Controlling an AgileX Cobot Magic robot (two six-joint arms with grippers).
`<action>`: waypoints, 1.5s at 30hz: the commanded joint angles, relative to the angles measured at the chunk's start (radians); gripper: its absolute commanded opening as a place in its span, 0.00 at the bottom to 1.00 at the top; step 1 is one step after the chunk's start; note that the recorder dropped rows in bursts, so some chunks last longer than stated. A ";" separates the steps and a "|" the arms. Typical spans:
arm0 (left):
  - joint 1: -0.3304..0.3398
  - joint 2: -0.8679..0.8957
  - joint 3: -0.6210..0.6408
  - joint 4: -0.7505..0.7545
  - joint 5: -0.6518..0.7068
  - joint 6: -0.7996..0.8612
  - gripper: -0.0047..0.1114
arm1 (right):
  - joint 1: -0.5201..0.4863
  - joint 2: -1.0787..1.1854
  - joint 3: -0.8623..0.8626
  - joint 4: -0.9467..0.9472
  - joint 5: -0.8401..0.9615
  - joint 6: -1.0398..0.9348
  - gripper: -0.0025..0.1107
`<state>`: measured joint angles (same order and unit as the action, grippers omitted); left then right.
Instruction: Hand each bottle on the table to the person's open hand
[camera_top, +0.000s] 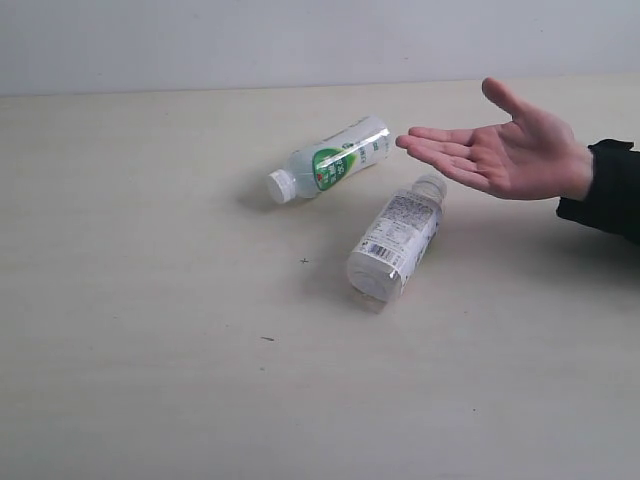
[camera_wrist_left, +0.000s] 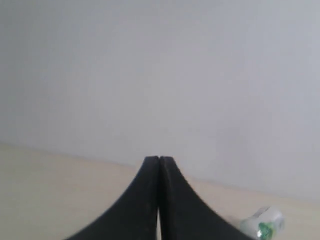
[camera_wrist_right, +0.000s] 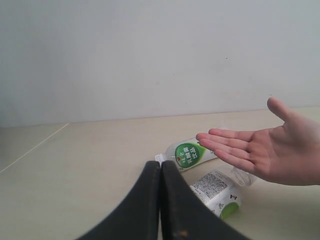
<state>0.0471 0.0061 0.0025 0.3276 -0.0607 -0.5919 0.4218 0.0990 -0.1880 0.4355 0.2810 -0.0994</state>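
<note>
step in hand: pre-grasp. the green-labelled bottle (camera_top: 335, 160) and white-labelled bottle (camera_top: 395, 240) lie on their sides on the table (camera_top: 150, 350), near the open hand (camera_top: 500, 150). left end effector (camera_wrist_left: 159, 160) and right end effector (camera_wrist_right: 160, 165): fully closed, empty. next move likely requires opening one end effector and descending on a bottle.

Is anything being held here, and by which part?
Nothing. Left gripper and right gripper are shut on nothing; the open hand is bare.
</note>
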 joint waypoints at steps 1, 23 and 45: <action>0.003 -0.006 -0.002 0.006 -0.167 -0.157 0.04 | -0.004 -0.005 0.002 0.001 -0.014 -0.004 0.02; 0.003 0.451 -0.192 0.202 -0.316 -0.354 0.04 | -0.004 -0.005 0.002 0.001 -0.014 -0.005 0.02; -0.012 1.234 -0.916 0.779 0.577 -0.063 0.04 | -0.004 -0.005 0.002 0.001 -0.014 -0.005 0.02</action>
<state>0.0471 1.1881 -0.8579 1.2373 0.3339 -0.8255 0.4218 0.0990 -0.1880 0.4373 0.2810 -0.0994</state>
